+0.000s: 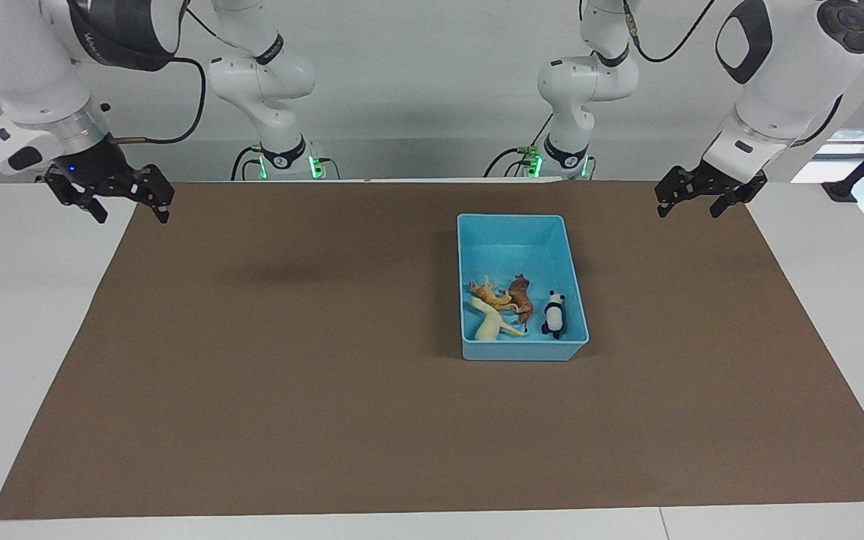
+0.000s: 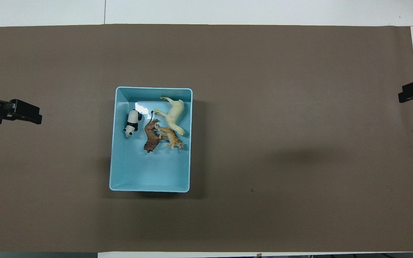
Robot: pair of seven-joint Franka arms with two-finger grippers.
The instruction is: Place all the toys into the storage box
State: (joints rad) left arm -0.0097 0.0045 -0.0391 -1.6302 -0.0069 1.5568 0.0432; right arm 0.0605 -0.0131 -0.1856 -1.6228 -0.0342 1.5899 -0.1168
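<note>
Overhead view: rectangular light blue plastic storage box (image 2: 120,172) sits on the brown-covered worktop (image 2: 281,143), toward the left arm's end. All four small plastic toys lie in its half farther from the robots: black-and-white panda (image 2: 132,123), brown lion (image 2: 151,137), orange striped tiger (image 2: 171,137), cream-white horse (image 2: 173,114). Lion, tiger and horse are bunched together; panda apart. Left gripper (image 1: 693,199) and right gripper (image 1: 121,199) wait raised over the worktop's ends, fingers spread, holding nothing.
</note>
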